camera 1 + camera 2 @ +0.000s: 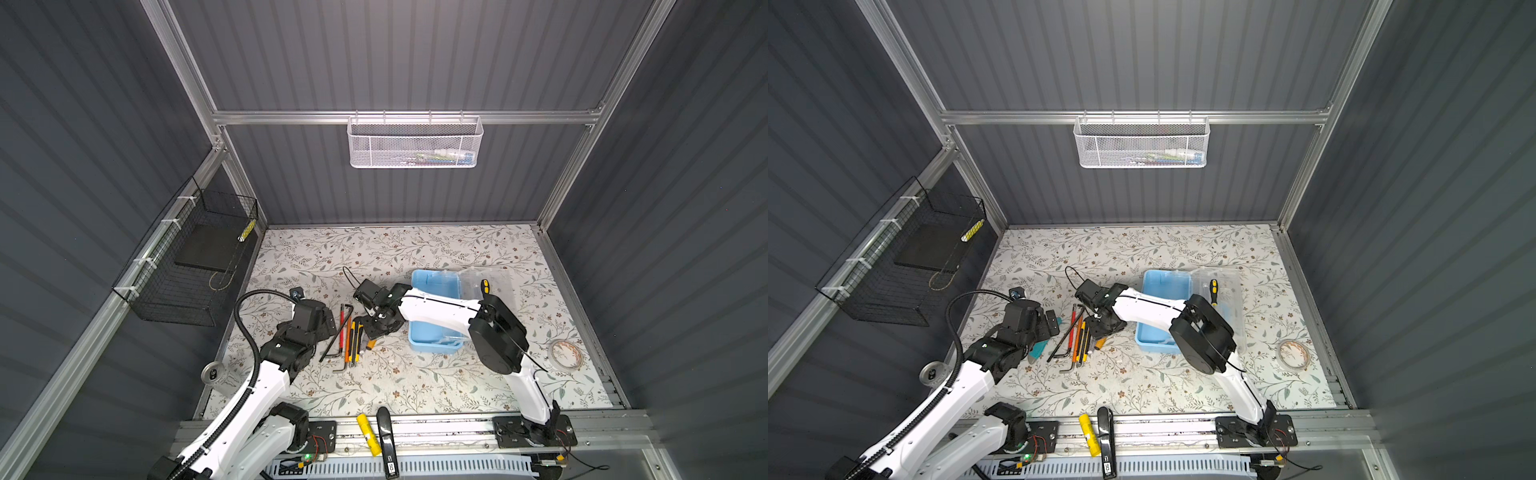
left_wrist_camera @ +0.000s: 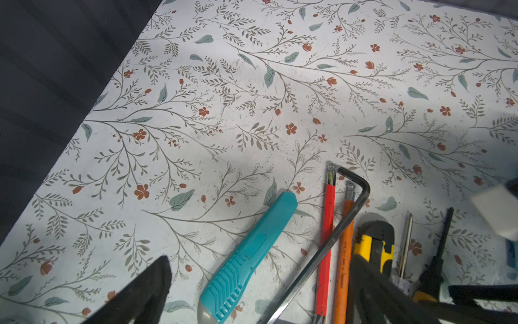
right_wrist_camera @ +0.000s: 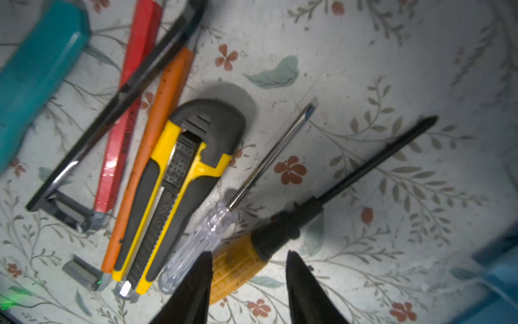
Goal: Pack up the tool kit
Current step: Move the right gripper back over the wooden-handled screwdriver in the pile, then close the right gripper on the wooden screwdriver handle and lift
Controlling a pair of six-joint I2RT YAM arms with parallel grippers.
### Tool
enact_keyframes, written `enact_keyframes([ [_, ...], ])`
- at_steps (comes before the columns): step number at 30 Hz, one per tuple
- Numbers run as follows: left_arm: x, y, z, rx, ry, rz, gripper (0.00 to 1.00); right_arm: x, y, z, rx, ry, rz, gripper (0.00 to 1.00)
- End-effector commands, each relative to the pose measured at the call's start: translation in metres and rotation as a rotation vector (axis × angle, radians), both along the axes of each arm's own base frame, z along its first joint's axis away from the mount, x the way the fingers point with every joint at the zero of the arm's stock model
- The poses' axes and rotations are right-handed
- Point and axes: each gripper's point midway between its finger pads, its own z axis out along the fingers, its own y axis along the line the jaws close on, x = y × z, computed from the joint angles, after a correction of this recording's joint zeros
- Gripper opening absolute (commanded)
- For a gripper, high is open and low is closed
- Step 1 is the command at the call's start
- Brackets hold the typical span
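The blue case (image 1: 432,291) lies open on the worktop (image 1: 374,257). Its clear lid (image 1: 496,276) is folded out on the right side of the case, and one small screwdriver (image 1: 484,286) rests on the lid. The other things lie in a row just left of the case.

The screwdriver with the yellow handle (image 3: 238,269) is the one nearest the case. The right tool (image 3: 248,255) hangs over it. Its two fingers stand apart, one on each side of the handle, and they do not squeeze it.

To do this well, the right tool goes down low with the handle in the middle. It grabs the fat handle, not the thin black stick. The clear screwdriver (image 3: 196,246) lies just beside the handle, so that finger must slip in without pushing it. Then the right tool lifts straight up, moves over the case and lays the screwdriver flat inside.

The left tool (image 2: 260,261) is spread wide and holds nothing. It hangs over the teal knife (image 2: 246,258), farther from the case.
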Motion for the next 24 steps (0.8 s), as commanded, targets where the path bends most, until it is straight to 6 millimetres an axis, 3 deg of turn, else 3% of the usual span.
enact_keyframes([
  [1,-0.001,0.0,0.001,-0.001,-0.003,-0.015,0.99,-0.009,-0.011,-0.014,-0.083,0.038,0.013,0.47],
  [7,-0.001,-0.001,0.001,-0.001,-0.004,-0.017,1.0,-0.011,-0.028,-0.016,-0.167,0.027,0.008,0.47],
  [11,0.0,-0.001,0.0,-0.002,-0.002,-0.018,0.99,-0.011,-0.041,-0.014,-0.199,0.002,-0.002,0.41],
  [18,0.0,-0.001,0.0,-0.001,-0.002,-0.018,1.0,-0.011,-0.031,-0.014,-0.161,0.013,0.013,0.29],
  [24,-0.001,0.0,0.0,-0.001,-0.004,-0.017,0.99,0.0,-0.025,0.018,-0.095,-0.049,0.025,0.2],
])
